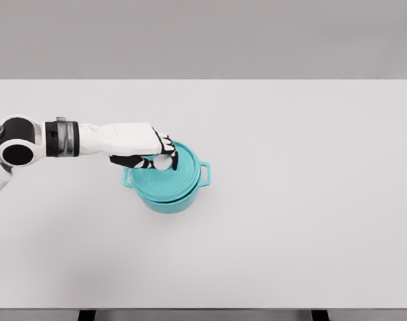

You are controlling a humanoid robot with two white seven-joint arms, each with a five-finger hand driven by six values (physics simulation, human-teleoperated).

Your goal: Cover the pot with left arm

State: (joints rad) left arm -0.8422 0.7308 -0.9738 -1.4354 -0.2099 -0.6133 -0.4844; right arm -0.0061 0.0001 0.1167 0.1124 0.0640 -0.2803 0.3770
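- Teal pot [169, 199] sits on the white table [310, 221], left of centre, side handles pointing left and right; right handle [205, 174] shows clearly.
- Lid [173, 175] lies over the pot mouth, apparently a little tilted or off-centre; full seating cannot be confirmed.
- Left hand [155, 152] reaches in from the left, fingers curled around the pale knob [165, 162] at lid centre, gripping it.
- Right arm absent from this view.
- Handling, by judgement: lid looks rigid, casserole type, probably weighty for its size and smooth-surfaced.
- The knob is the sensible hold; rim offers little purchase.
- A hard lid on a hard rim could slide if let go while askew.
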